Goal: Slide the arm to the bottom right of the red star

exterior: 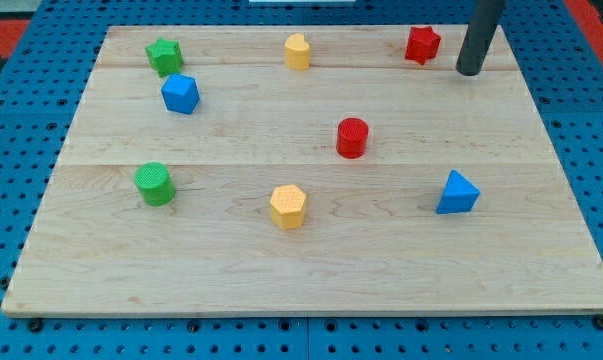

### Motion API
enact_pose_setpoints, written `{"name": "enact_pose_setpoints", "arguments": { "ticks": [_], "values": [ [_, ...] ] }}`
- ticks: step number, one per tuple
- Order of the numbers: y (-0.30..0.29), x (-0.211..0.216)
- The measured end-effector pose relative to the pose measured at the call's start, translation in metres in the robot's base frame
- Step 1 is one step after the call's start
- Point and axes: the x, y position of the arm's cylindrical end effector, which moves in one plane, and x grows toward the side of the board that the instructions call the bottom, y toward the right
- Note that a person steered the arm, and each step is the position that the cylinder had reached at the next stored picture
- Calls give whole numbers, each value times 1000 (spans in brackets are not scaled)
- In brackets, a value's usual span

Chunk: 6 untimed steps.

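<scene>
The dark rod comes down from the view's top edge, leaning a little so its upper part sits further to the view's right than its lower end. My tip [468,70] rests on the wooden board [311,260] near the far right corner. There are no fingers on this arm to spread or pinch, only the plain rod end, and it touches no block.

The red star [422,44] sits at about ten o'clock from my tip, just beside it but with a sliver of bare wood between them. Put the other way, my tip lies at roughly four o'clock from the star.

The rod's upper length is cut off by the top of the view, so the arm behind it cannot be seen. The yellow block [297,51] at the far edge is too small to name its shape firmly; it looks rounded with a notch. The green block [164,56] at the far left looks star-like, though its outline is soft.

Counting: two red blocks, the star and a red cylinder [352,137] near the middle; two green, the far one and a green cylinder [154,184] at eight o'clock from centre; two yellow, the far one and a yellow hexagon [288,206] at six o'clock from centre; two blue, a blue cube-like block [180,94] at ten o'clock and a blue triangle [457,193] at four o'clock. Eight in all.

The board lies on a blue pegboard table [21,120].
</scene>
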Motion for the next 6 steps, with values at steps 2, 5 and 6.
{"name": "enact_pose_setpoints", "arguments": {
  "ticks": [2, 5, 6],
  "values": [
    [-5, 4],
    [-88, 33],
    [-101, 33]
  ]
}}
